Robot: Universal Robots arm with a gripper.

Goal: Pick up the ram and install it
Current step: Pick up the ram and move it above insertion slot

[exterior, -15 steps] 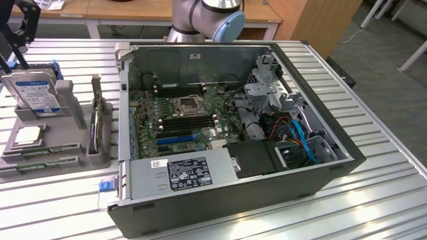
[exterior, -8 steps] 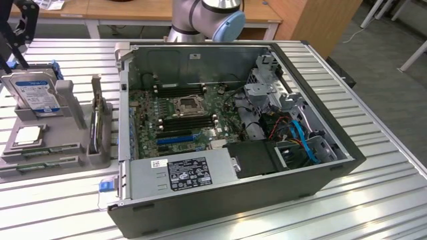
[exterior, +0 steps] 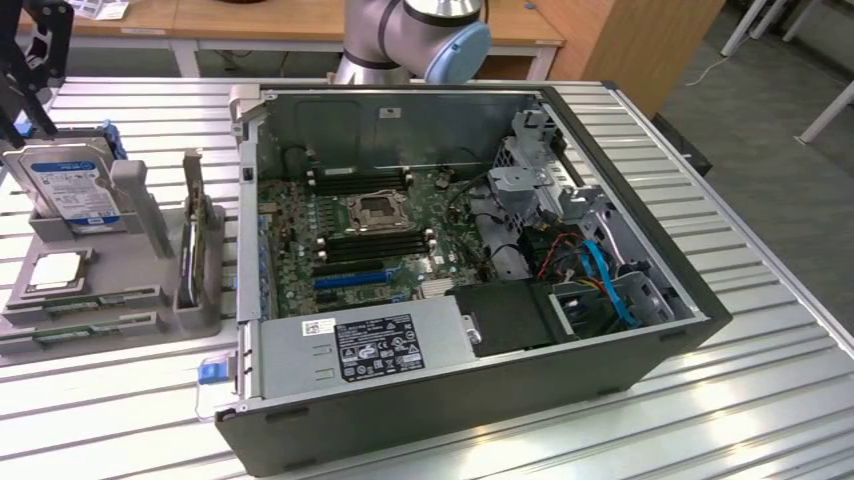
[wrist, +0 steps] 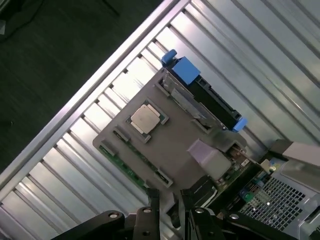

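Note:
The ram (exterior: 83,331) is a thin green stick lying flat in the front slot of a grey holder (exterior: 120,310) at the exterior view's left. In the wrist view the ram (wrist: 123,165) runs along the holder's edge (wrist: 170,145). My gripper (exterior: 30,120) hangs high over the holder's far end, above the hard drive. Seen from the wrist, the gripper (wrist: 171,215) is open, its black fingers (wrist: 150,207) apart with nothing between them, well above the holder. The open computer case (exterior: 627,370) shows the motherboard's black memory slots (exterior: 380,245) beside the processor socket.
The holder also carries an upright hard drive (exterior: 67,185), a square silver processor chip (exterior: 54,272) and an upright card with a metal bracket (exterior: 195,250). The arm's base (exterior: 400,40) stands behind the case. The slatted metal table (exterior: 747,400) extends to the exterior view's right.

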